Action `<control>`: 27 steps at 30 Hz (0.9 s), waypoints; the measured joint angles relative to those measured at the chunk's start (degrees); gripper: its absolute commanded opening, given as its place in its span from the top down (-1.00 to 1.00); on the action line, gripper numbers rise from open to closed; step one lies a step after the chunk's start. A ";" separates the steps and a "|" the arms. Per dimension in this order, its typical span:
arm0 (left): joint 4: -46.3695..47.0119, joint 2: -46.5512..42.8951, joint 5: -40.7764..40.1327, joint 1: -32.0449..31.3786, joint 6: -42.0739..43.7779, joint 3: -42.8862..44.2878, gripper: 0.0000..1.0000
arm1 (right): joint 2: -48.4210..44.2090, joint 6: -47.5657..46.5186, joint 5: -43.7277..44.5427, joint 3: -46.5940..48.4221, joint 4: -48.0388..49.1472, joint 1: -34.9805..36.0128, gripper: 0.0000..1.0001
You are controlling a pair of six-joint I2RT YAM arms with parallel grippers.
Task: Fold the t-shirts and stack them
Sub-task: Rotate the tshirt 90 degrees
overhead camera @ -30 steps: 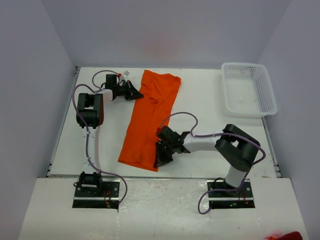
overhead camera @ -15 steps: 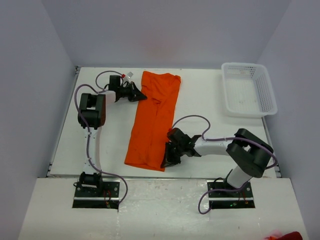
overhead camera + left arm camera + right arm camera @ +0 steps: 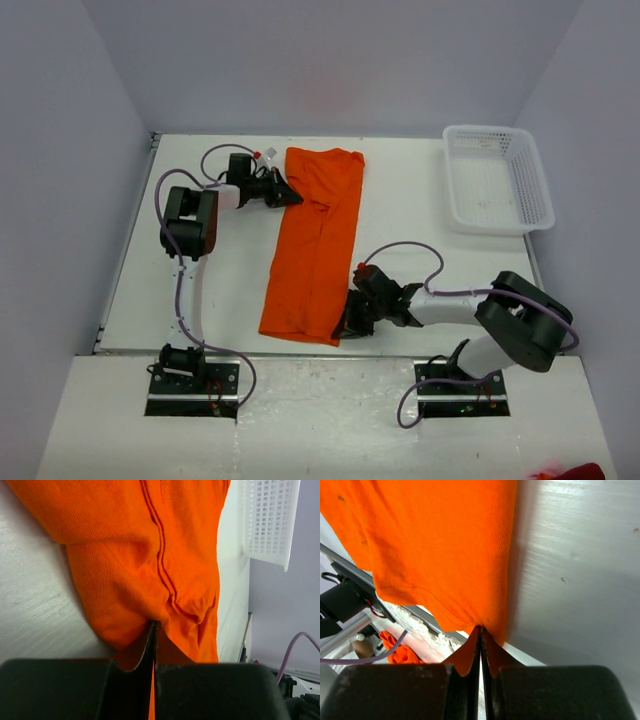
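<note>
Both jaws pinched shut — on t-shirt (image 3: 313, 250) edges.

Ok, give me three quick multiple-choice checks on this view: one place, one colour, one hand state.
1. Where is the white basket? A) near left corner B) far right corner C) in the middle
2. The t-shirt is: A) blue B) green C) orange
3. The right hand is: A) shut on the t-shirt's near corner B) open in the air C) holding the basket
Answers: 1 B, the top view shows it at the far right; 2 C, orange cloth in every view; 3 A, its wrist view shows the fingers pinching the hem.
</note>
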 measured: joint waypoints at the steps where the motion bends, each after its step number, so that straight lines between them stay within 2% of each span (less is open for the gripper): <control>1: 0.00 0.00 0.00 0.00 0.02 0.00 1.00 | -0.24 0.37 0.17 -0.02 -0.04 -0.04 1.00; 12: -1.53 0.15 -0.04 0.13 0.13 0.87 1.00 | -2.43 4.87 2.32 -1.73 -0.61 -0.02 1.00; 19: -1.03 -1.60 -0.59 0.26 0.55 -1.95 1.00 | -5.77 7.32 5.33 -3.08 -3.15 -0.02 1.00; 27: -5.77 -8.92 -6.56 -0.79 2.40 -7.06 1.00 | -7.26 1.90 8.66 -0.22 -8.57 0.52 1.00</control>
